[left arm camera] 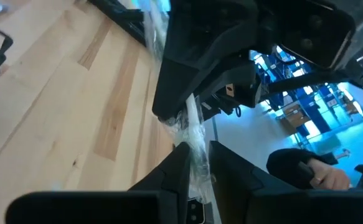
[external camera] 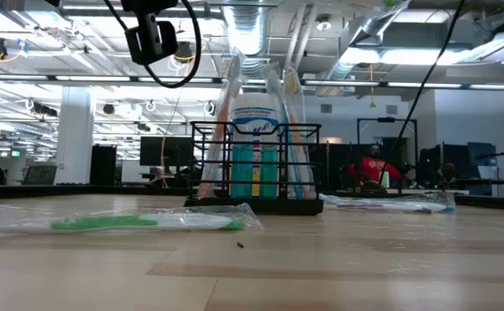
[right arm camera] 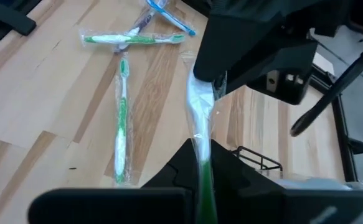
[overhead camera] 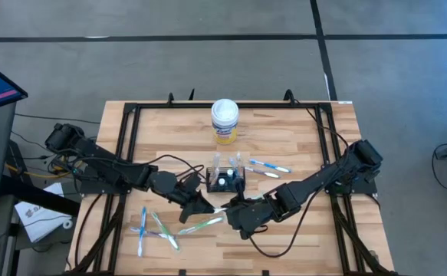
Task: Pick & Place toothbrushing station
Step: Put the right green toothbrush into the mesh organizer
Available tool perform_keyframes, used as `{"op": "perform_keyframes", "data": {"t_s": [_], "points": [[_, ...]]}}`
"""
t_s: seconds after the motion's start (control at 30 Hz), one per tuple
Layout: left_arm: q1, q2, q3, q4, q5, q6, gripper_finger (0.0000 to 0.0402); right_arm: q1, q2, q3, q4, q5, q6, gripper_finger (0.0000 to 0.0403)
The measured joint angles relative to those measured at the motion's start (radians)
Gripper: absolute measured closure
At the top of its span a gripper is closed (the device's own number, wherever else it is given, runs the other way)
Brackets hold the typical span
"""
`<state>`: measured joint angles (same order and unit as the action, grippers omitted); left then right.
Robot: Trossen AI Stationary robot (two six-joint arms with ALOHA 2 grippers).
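left gripper (overhead camera: 205, 205) | near caddy (overhead camera: 225, 179) | clamped on wrapped toothbrush (right arm camera: 201, 115) (jointly) | right gripper (overhead camera: 231, 212) | clamped likewise

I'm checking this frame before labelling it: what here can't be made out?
- High view: what the caddy holds, too small.
- High view: both pincer tips, hidden by the arms over the wrapped toothbrush.
- Low view: the canister, hidden behind the caddy.
- Left wrist view: the toothbrush's head, hidden by its crumpled wrapper.
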<state>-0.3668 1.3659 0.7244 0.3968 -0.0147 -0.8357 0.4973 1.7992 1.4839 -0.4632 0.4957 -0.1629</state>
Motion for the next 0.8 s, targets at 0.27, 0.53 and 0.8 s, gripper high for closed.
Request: {"op": "perform_keyframes", "data": {"t_s": [0.27,0.53,0.8], "points": [[-0.002,-0.005,0.0,0.03,0.0,0.131,0.0351,0.0,-0.008,0.0,-0.013,-0.032,0.042,0.0389],[-0.041,-0.013,-0.001,0.032,-0.037,0.211,0.0351,0.013,-0.008,0.0,-0.046,-0.056,0.079,0.039],[-0.093,-0.101,-0.035,0.044,-0.134,0.257,0.0351,0.055,-0.031,-0.001,-0.09,-0.053,0.138,0.039]]}}
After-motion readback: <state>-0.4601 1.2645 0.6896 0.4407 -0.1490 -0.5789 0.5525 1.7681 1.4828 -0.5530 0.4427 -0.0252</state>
